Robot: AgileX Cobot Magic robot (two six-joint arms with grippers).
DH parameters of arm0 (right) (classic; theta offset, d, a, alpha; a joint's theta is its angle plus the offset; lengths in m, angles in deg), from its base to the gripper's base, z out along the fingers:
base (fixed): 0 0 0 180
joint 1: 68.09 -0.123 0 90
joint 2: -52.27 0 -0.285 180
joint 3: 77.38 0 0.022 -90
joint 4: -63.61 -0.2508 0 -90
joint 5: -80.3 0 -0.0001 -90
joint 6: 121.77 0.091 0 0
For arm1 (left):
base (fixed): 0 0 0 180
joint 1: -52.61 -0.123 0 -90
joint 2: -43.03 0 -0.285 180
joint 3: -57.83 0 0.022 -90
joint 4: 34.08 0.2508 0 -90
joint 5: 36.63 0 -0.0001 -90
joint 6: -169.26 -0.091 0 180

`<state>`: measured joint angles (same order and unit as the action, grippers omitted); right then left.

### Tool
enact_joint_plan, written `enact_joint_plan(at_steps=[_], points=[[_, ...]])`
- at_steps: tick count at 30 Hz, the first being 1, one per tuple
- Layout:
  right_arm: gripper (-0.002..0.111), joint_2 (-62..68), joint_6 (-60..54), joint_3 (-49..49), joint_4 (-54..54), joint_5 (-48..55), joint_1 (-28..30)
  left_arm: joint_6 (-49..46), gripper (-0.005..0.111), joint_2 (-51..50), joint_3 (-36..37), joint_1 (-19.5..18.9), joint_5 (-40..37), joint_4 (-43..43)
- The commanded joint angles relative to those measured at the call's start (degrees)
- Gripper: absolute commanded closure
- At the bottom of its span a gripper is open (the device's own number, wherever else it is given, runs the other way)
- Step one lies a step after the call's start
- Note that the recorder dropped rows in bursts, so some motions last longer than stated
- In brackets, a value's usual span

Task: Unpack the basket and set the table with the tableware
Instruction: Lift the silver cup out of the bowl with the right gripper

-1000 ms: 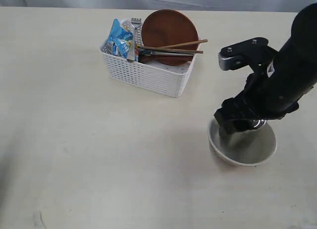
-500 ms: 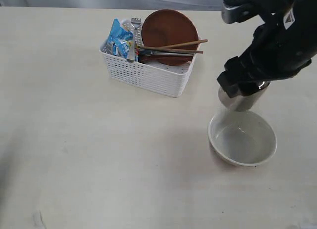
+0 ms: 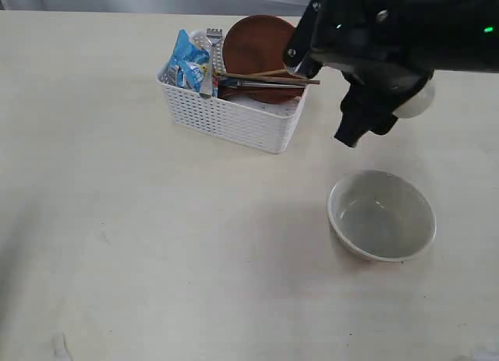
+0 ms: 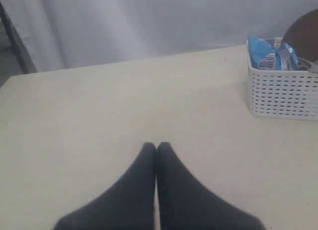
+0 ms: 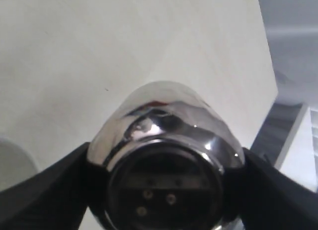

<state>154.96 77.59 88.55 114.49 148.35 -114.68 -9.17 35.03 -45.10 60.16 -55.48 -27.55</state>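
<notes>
Pale cream table [image 3: 125, 244] under even light. The white basket [image 3: 234, 119] stands far, left of centre. It holds the brown plate [image 3: 265, 45], chopsticks [image 3: 292, 69], a fork [image 3: 212, 45] and a blue snack bag [image 3: 185, 65]. The off-white bowl [image 3: 381, 215] sits empty on the near right, well apart from the basket.

The right gripper [image 5: 164, 190] is raised above the table, right of the basket and beyond the bowl. Its fingers are spread wide and clamped on the steel cup [image 5: 164, 111]. The cup is tipped well off upright.

The left gripper [image 4: 156, 149] hovers over bare table left of the basket, fingers pressed together and holding nothing.

Judged step: placing the cup, not yet set down. The next move calls for a descent onto bare table just beside the bowl and clear of its rim. The cup should arrive upright and be released only once its base rests.
</notes>
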Motion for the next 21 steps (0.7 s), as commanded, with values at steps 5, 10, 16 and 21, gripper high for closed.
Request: enact_joint_plan(at_steps=[5, 10, 16, 21], points=[[0.109, 11.6, 5.5, 0.3, 4.3, 1.4, 12.7, 0.0, 0.107, 0.2, 0.1, 0.4, 0.5, -0.2], [0.109, 16.9, 5.3, 0.3, 1.1, -2.8, 17.9, 0.0, 0.107, 0.2, 0.1, 0.4, 0.5, -0.2], [0.109, 20.5, 5.1, 0.3, 1.5, -5.2, 17.9, 0.0, 0.107, 0.2, 0.1, 0.4, 0.5, -0.2], [0.109, 20.8, 4.5, 0.4, 0.2, -8.2, 17.9, 0.0, 0.107, 0.2, 0.1, 0.4, 0.5, -0.2]])
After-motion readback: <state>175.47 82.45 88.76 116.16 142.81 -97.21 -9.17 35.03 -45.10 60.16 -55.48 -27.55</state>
